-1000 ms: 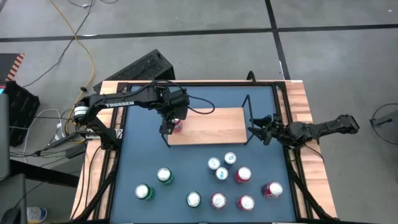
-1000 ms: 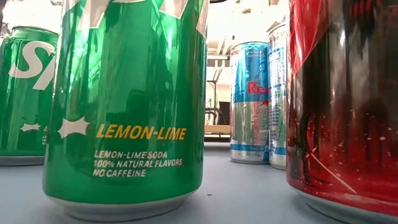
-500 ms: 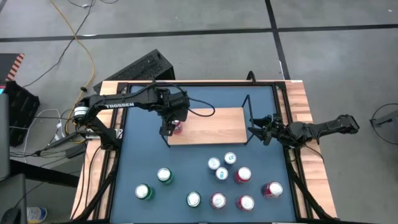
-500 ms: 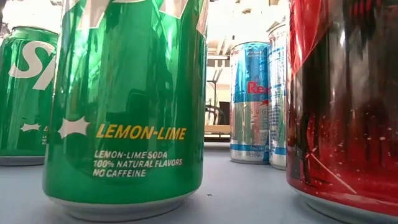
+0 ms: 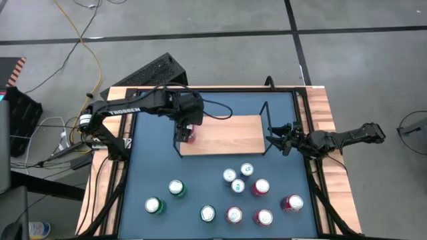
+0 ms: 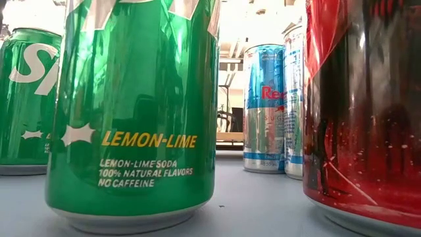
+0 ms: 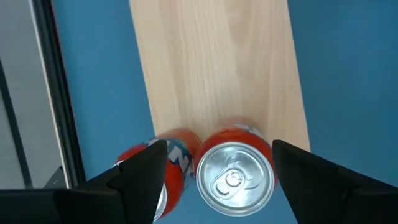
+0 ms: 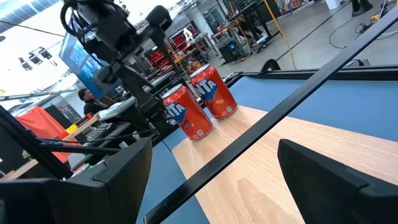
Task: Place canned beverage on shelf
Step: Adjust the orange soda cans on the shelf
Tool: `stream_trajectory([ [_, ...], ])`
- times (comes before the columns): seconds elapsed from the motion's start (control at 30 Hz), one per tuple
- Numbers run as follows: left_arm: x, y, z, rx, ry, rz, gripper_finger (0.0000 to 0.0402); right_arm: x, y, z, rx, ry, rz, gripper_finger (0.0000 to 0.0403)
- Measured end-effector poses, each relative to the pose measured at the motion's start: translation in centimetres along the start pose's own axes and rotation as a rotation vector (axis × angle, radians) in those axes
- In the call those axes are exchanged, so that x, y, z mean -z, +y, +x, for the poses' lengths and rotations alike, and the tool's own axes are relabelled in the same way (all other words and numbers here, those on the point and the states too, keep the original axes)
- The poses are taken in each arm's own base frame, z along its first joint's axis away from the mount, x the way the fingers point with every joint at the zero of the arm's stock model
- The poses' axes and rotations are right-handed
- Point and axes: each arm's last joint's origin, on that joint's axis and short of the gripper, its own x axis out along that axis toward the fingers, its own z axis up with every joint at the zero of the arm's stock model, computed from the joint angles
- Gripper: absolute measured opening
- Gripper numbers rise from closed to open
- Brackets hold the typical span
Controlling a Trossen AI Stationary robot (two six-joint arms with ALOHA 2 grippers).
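1. Both robot arms were dark, nearly black, built of slim jointed segments.
2. The left arm (image 5: 127, 111) carried white lettering along its forearm.
3. A black cable looped from its wrist.
4. The fingers (image 7: 140, 177) were flat, matte-black wedges.

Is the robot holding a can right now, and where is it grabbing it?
No. The left gripper is open around an orange can on the shelf.

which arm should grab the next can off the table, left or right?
Probably right. The right gripper hangs open and empty at the light-wood shelf's wire end, closer to the red and silver-blue cans on the dark-blue table. The left gripper straddles an orange can on the shelf.
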Motion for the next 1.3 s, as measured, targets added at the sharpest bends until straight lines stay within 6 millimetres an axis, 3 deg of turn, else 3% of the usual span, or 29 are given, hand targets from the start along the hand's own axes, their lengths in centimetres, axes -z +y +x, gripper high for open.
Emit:
stream_trajectory([
  [0.17, -1.5, -0.3, -2.9, 0.0, -0.1, -0.048, 0.0274, 0.0, 0.0, 0.0, 0.0, 0.0, 0.0, 0.0347],
  [0.33, -4.3, -2.0, -6.0, 0.005, -0.34, -0.03, 0.0274, 0.0, 0.0, 0.0, 0.0, 0.0, -0.004, 0.0347],
  [0.6, -8.2, -4.0, -7.3, 0.05, -0.694, -0.098, 0.0274, 0.0, 0.0, 0.0, 0.0, 0.0, -0.003, 0.0347],
  [0.87, -10.8, -4.9, -4.0, 0.154, -0.738, -0.211, 0.0274, 0.0, 0.0, 0.0, 0.001, 0.005, -0.002, 0.0347],
  [1.03, -12.6, -6.4, -0.8, 0.189, -0.745, -0.207, 0.0274, 0.3, 0.0, 0.2, 0.009, 0.03, -0.036, 0.0347],
  [1.3, -14.9, -8.1, 2.4, 0.197, -0.838, -0.181, 0.0274, 0.8, -0.1, 0.4, 0.028, 0.071, -0.063, 0.0347],
])
